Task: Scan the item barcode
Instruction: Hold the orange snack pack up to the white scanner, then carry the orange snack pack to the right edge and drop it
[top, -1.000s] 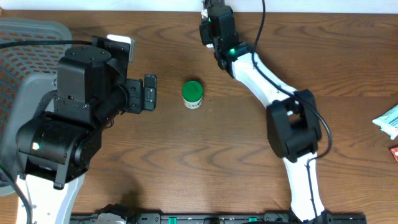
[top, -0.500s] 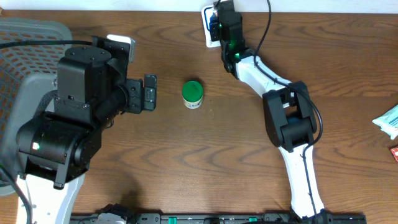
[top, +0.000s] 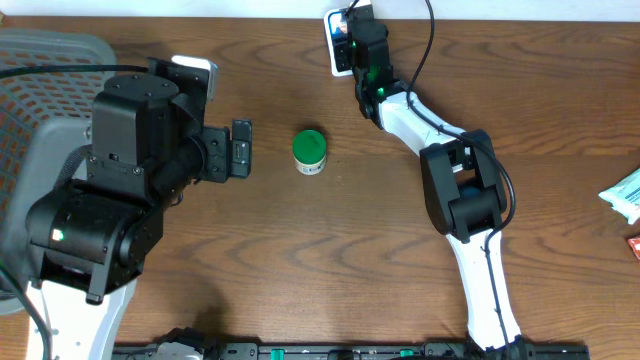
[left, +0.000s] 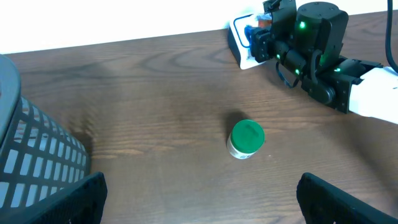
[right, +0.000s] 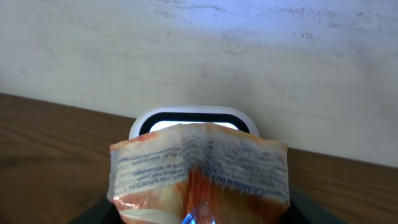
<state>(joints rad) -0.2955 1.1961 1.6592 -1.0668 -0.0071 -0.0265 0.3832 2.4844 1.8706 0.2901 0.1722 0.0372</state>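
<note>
Honestly, packet (right: 199, 171) looks light, soft and crinkly; right gripper (right: 199, 213) pinches its lower edge, holding it just before the scanner (right: 193, 117). I'd grab flat sides gently. Left gripper (left: 199, 186) gapes wide, empty.

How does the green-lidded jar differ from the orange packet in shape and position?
The jar is round with a green lid; the packet is flat, crinkled, orange and white. The jar stands alone on the table; the packet is held upright by the right gripper before the scanner. Neither touches the left gripper.
</note>
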